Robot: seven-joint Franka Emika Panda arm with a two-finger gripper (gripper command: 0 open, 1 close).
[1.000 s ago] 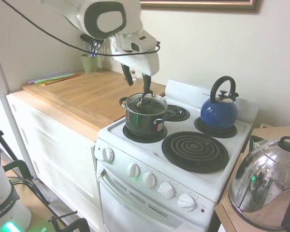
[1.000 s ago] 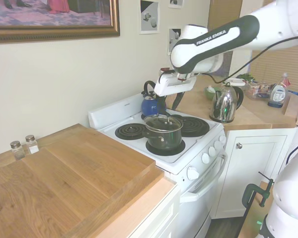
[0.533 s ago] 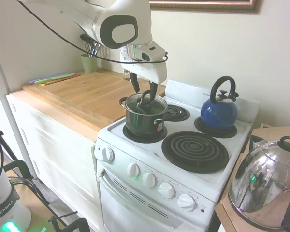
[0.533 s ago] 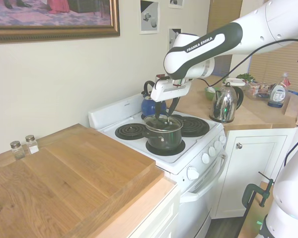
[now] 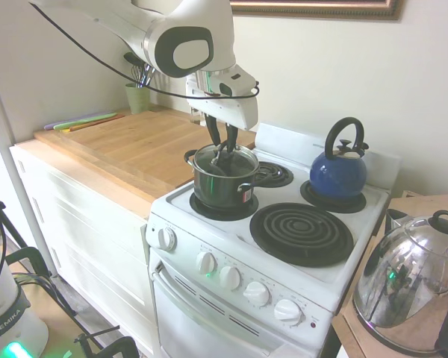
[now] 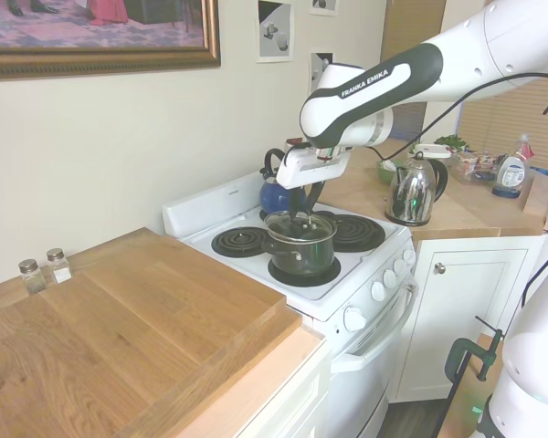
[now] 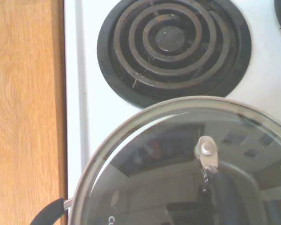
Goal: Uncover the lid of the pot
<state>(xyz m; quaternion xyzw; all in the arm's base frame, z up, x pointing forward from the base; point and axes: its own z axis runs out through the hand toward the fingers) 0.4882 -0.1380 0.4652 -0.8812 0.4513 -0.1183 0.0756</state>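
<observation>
The dark pot stands on the stove's front-left burner, still covered by its clear glass lid. My gripper hangs straight down over the lid's middle, fingers drawn in around the black arched handle. The lid sits flat on the pot's rim. One black side handle of the pot pokes out toward the wooden counter.
A blue kettle sits on the back burner. A chrome kettle stands on the counter beside the stove. A large bare coil lies next to the pot. Wooden counter borders the stove's other side.
The gripper came down from above the pot to the lid's handle, and its fingers have drawn together around it. Lid and pot have not moved.
</observation>
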